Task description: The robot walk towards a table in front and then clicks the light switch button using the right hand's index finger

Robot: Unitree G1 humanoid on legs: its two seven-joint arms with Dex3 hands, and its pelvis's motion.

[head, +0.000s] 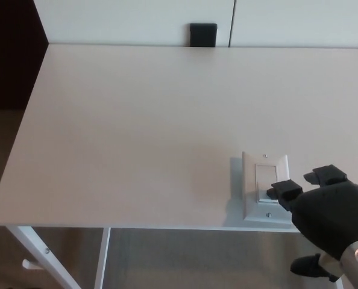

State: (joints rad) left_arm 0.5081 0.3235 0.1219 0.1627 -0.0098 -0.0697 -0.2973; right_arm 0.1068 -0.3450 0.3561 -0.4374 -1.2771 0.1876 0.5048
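Right hand [323,208] enters at lower right of frame, holding nothing; two thick fingers extended and slightly parted, thumb low beneath the palm. Index finger [284,191] tip overlaps the lower right edge of the rocker [266,182] of the light switch [266,188]; appears to be touching it, but actual press depth cannot be read from this angle. Switch sits flat in a white wall plate near the front edge of the table [137,120], lower right of frame. Left hand not in view. Judgement on progress: walk-up looks complete, since the table fills the frame and the switch is in reach; fingertip is at the rocker, so the click is either under way or just to come; confirmation of toggle remains. Count: one light switch, one rocker, two plate screws, one table, one hand visible, one small black block [203,34] at top centre.
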